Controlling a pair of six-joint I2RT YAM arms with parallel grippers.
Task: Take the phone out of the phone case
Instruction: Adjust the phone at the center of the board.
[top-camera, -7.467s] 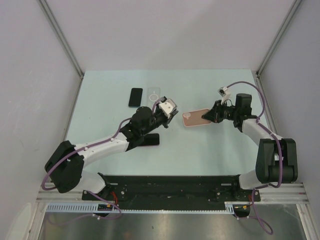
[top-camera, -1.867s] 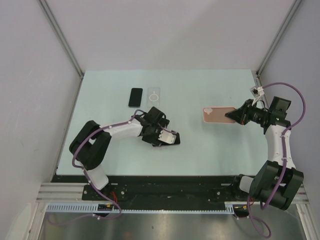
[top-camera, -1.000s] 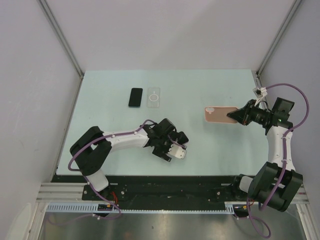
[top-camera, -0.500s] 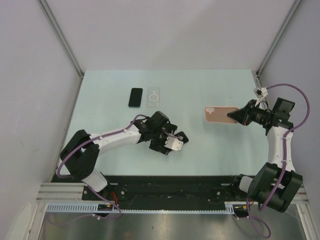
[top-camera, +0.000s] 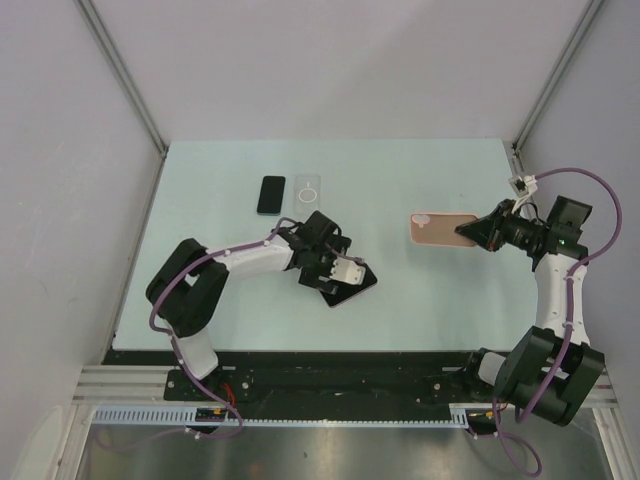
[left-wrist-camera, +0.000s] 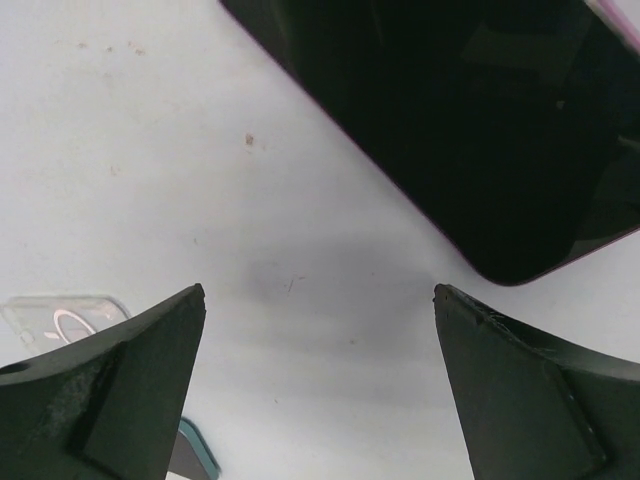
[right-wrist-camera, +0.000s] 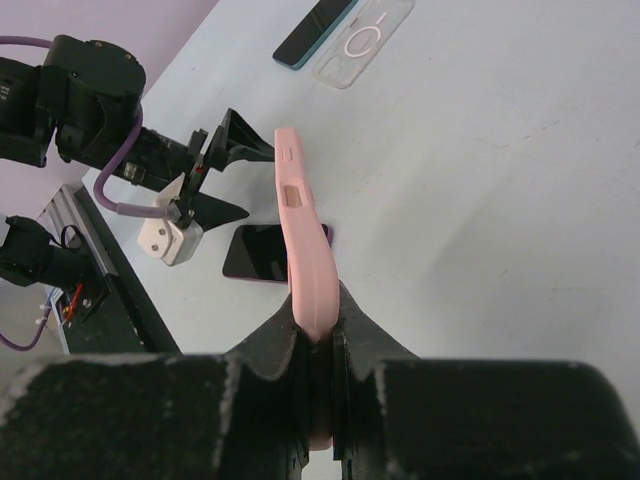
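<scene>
The phone lies flat on the worktop just ahead of the left pincer, whose fingers gape wide and hold nothing. It looks stiff, glassy and slippery, so I would pinch it across its long edges. The right pincer clamps the light, soft pink case by its rim, raised ahead of it. Its inside faces the top camera, in view.

No legible text, labels or nos. anywhere.

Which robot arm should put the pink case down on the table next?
Right. The right gripper is shut on the pink phone case, holding it edge-up over the pale table. The left gripper is open and holds nothing, just above the dark flat phone lying there.
</scene>
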